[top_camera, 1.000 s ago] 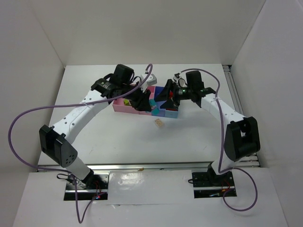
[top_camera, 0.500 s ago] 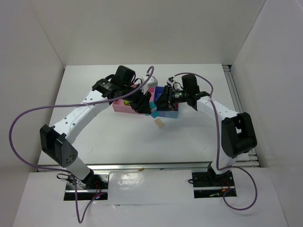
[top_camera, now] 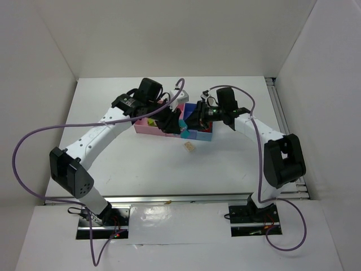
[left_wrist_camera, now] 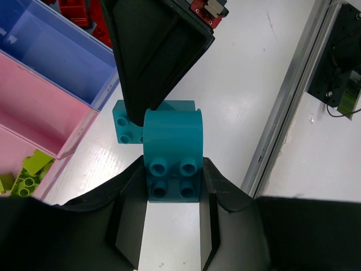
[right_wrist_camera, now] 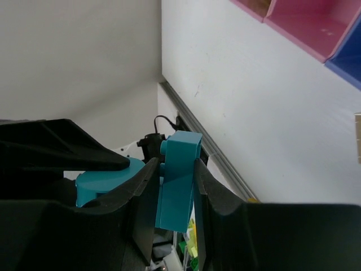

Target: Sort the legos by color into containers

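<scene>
Two cyan legos are held in the air over the tray (top_camera: 144, 129), pressed against each other. My left gripper (left_wrist_camera: 172, 165) is shut on the arched cyan brick (left_wrist_camera: 172, 141). My right gripper (right_wrist_camera: 176, 169) is shut on the flat cyan brick (right_wrist_camera: 179, 186), which shows behind the arch in the left wrist view (left_wrist_camera: 125, 129). In the top view the two grippers meet, left gripper (top_camera: 171, 121) and right gripper (top_camera: 192, 117), with the cyan pair (top_camera: 181, 124) between them. Lime legos (left_wrist_camera: 23, 172) lie in a pink compartment. Red legos (left_wrist_camera: 76, 11) lie beyond the periwinkle compartment (left_wrist_camera: 53, 53).
A cream-white brick (top_camera: 189, 147) lies on the white table in front of the tray. A metal rail (left_wrist_camera: 285, 113) runs along the table's right edge. White walls enclose the table on three sides.
The right arm shifted slightly beside the left gripper, and its jaws closed on the flat cyan brick. The left gripper kept its hold on the arched brick.
</scene>
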